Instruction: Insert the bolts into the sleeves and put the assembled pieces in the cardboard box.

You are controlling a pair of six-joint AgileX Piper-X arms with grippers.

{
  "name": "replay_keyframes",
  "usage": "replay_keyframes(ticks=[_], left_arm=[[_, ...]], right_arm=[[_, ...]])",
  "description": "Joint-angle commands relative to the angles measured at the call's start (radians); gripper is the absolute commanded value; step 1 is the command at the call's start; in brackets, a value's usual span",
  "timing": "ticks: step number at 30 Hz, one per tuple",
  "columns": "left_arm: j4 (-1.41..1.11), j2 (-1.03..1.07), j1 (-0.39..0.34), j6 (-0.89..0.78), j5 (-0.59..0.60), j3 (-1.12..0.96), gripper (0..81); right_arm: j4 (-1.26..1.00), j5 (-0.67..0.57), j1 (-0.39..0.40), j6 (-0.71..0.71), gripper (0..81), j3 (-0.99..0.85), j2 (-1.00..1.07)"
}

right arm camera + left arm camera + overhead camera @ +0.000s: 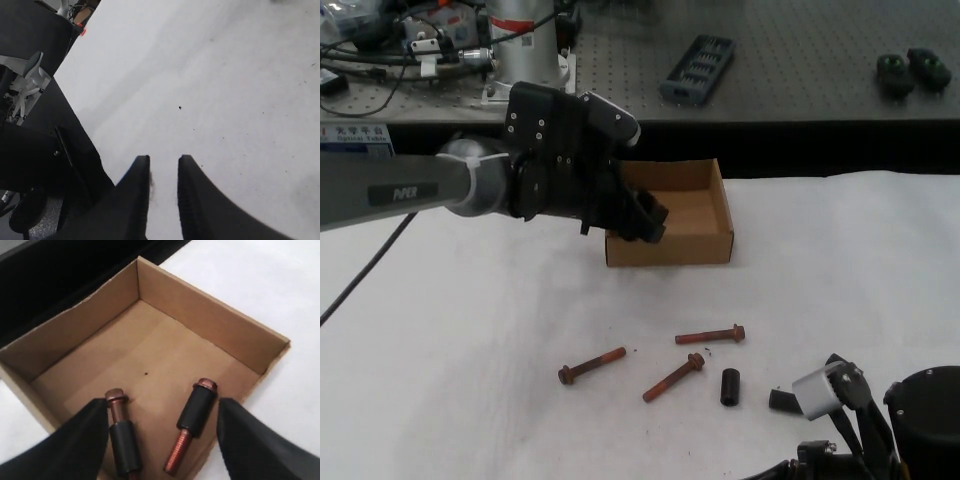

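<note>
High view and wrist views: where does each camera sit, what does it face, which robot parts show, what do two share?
High view: behind the arms, facing forward-down over the bench; left gripper above the cardboard box.
Left wrist view: on that wrist, facing into the box; own fingers.
Right wrist view: on that wrist, facing white cloth; right gripper.
Shared: high and left wrist views show the box.

The cardboard box is matt brown paperboard, the bolts coppery, rust-dulled metal with threaded shanks, the sleeves smooth matt black plastic or rubber, and the bench cover soft white cloth, faintly creased.
</note>
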Motion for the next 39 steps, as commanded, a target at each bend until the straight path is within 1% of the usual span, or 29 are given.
replay_keyframes(ticks=[1, 3, 6, 8, 12, 15, 17, 20, 22, 25, 30, 33, 37, 39], left_arm=[[0.134, -0.084, -0.006, 0.086, -0.05, -0.013, 45.4], [0.231, -0.123, -0.006, 0.11, -0.069, -0.013, 42.7], [0.362, -0.168, 0.007, 0.189, -0.092, -0.013, 38.6], [0.418, -0.189, 0.019, 0.217, -0.114, -0.013, 38.4], [0.532, -0.218, 0.034, 0.213, -0.135, -0.013, 38.4], [0.611, -0.224, 0.034, 0.213, -0.154, -0.006, 38.4], [0.603, -0.226, 0.034, 0.194, -0.159, 0.012, 38.4], [0.604, -0.227, 0.034, 0.176, -0.16, 0.041, 38.4], [0.595, -0.227, 0.034, 0.143, -0.154, 0.054, 38.4], [0.587, -0.227, 0.028, 0.093, -0.094, 0.058, 38.4], [0.591, -0.227, 0.017, -0.128, -0.01, 0.058, 38.4], [0.58, -0.227, 0.015, -0.22, 0.024, 0.058, 38.4], [0.586, -0.227, 0.005, -0.243, 0.039, 0.058, 38.4], [0.587, -0.227, -0.003, -0.243, 0.046, 0.058, 38.4]], right_arm=[[-0.001, -0.015, 0.005, 0.0, 16.7, 0.0, -0.014], [-0.001, -0.005, -0.003, -0.007, 16.7, 0.0, -0.014], [-0.008, 0.016, -0.04, -0.03, 16.7, -0.008, -0.014], [0.004, 0.015, -0.074, -0.046, 16.7, -0.023, -0.014], [0.073, 0.02, -0.154, -0.057, 16.7, -0.093, -0.014], [0.185, 0.023, -0.202, -0.144, 16.7, -0.189, -0.014], [0.29, 0.047, -0.222, -0.213, 16.7, -0.259, -0.014], [0.381, 0.074, -0.243, -0.25, 16.7, -0.327, -0.006], [0.388, 0.074, -0.256, -0.25, 16.7, -0.345, 0.004], [0.386, 0.098, -0.278, -0.221, 16.7, -0.353, 0.026], [0.389, 0.096, -0.308, -0.201, 16.7, -0.353, 0.076], [0.401, 0.096, -0.311, -0.201, 16.7, -0.353, 0.086], [0.411, 0.101, -0.311, -0.201, 16.7, -0.353, 0.086], [0.411, 0.138, -0.311, -0.209, 16.7, -0.353, 0.086]])
